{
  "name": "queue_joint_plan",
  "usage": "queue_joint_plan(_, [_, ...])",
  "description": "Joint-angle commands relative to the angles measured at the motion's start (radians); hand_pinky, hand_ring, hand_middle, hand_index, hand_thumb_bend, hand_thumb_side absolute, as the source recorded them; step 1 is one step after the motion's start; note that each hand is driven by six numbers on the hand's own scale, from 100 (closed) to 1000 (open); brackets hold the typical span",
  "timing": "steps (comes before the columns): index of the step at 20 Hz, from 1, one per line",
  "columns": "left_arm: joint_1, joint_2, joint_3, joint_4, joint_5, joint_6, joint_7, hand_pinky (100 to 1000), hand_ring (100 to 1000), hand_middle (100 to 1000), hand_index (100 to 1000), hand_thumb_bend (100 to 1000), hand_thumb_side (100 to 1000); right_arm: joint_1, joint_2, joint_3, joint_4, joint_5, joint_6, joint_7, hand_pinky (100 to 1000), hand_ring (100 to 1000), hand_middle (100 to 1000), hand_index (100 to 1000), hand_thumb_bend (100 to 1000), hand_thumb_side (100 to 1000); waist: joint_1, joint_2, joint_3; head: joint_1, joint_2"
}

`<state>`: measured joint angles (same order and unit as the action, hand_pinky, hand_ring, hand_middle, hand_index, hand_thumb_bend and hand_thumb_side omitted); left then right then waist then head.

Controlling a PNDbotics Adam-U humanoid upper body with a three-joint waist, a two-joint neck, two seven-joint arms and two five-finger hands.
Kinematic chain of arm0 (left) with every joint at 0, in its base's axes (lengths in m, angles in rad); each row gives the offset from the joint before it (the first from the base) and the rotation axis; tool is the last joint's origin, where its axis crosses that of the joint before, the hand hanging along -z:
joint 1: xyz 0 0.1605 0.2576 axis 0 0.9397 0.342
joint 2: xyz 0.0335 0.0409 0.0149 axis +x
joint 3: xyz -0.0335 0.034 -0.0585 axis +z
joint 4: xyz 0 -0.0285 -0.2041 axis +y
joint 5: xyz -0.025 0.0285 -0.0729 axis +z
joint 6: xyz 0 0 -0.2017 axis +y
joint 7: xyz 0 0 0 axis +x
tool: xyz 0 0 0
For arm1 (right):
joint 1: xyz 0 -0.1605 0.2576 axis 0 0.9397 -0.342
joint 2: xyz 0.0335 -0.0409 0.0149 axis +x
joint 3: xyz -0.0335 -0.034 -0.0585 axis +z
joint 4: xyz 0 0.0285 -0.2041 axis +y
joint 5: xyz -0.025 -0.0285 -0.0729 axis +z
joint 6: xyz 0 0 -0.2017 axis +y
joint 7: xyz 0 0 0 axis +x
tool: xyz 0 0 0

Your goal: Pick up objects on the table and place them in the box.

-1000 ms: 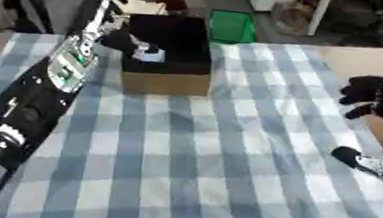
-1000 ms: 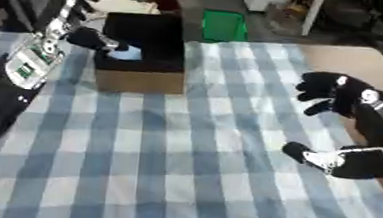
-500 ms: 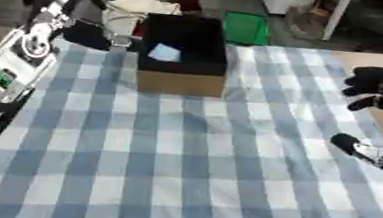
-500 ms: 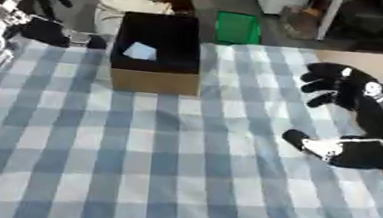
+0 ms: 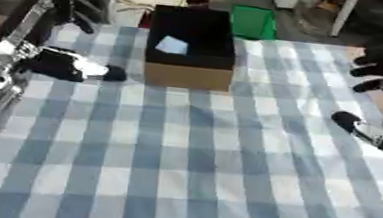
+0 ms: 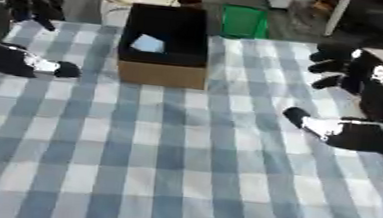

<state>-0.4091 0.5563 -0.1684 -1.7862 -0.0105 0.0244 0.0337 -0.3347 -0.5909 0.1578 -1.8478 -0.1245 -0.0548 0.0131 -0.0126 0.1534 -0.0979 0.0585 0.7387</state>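
Two cameras sit side by side in the robot's head. Both look down at the checked surface (image 5: 198, 172) and both see the box (image 6: 164, 45) at its far end.

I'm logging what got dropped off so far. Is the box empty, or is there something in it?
Not empty. The open box holds a small pale blue thing on its dark floor; what it is cannot be told.

It looks like a lab or workshop: a tabletop (image 5: 189, 171) under a blue-and-white checked cloth, with a green bin (image 5: 252, 21) and white furniture legs (image 5: 343, 15) on the bare floor beyond.
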Motion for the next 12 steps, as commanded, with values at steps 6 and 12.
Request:
queue_joint_plan(6, [0.081,-0.071,0.048,-0.042,-0.063,-0.032,-0.021,573,633,654,774,1000,234,-0.007,0.004,-0.02,-0.013,0.01,0.001,-0.033,661,768,746,847,556,100,0.002,-0.007,0.002,-0.013,0.031])
queue_joint_plan(12, [0.106,-0.089,0.055,-0.025,-0.077,-0.04,-0.02,569,624,644,771,1000,232,-0.003,0.004,-0.023,-0.012,0.015,0.002,-0.029,659,765,746,850,555,100,0.001,-0.004,-0.005,-0.02,0.03])
